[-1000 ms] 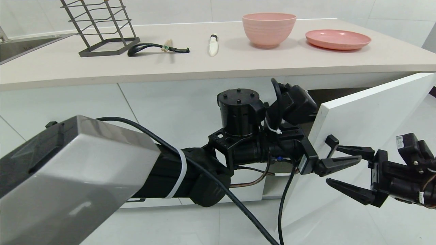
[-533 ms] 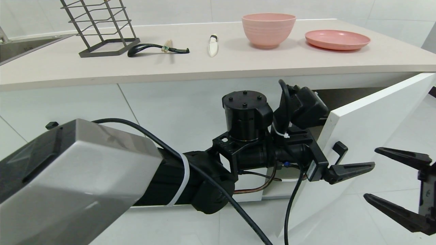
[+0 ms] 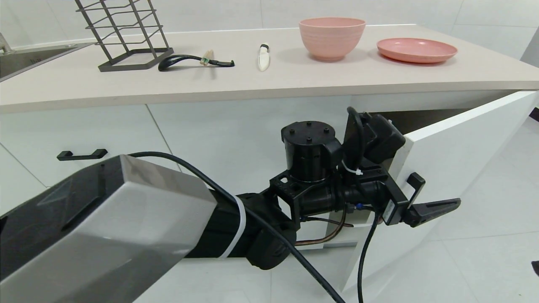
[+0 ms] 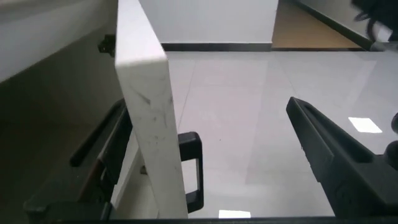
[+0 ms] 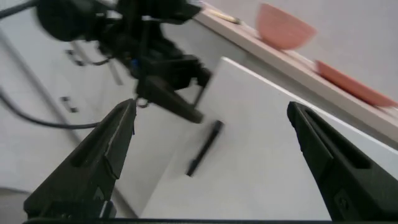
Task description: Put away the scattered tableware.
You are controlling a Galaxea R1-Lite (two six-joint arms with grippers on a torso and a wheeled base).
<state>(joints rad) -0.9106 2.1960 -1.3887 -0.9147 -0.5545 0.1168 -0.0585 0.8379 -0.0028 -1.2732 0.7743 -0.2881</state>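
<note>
The right tool (image 5: pixel 211 109) has drawn back off to the right, away from the cabinet door (image 3: pixel 463 147), while the left tool (image 4: pixel 205 124) has shifted a little to the right with the door's free edge. The left tool gapes wide and holds nothing: one finger lies inside the door, the other outside, just beside the door handle (image 3: pixel 414 185). The right tool is also spread wide and empty.

The tableware is untouched on the bench (image 3: pixel 294 80): the pink bowl (image 3: pixel 332 37) near the back edge, the pink plate (image 3: pixel 417 49) towards the right corner, the white knife (image 3: pixel 263 57) and black ladle (image 3: pixel 189 61) mid-bench, beside the wire rack (image 3: pixel 126 38).

We judge that the slack straddle could let the door slip off the fingers, or the outer finger could snag the handle as the door swings.

The bench is pale and matte, with a sink (image 3: pixel 33 57) at its left end. Below it are white cabinet fronts and a glossy tiled floor (image 3: pixel 484 261).
</note>
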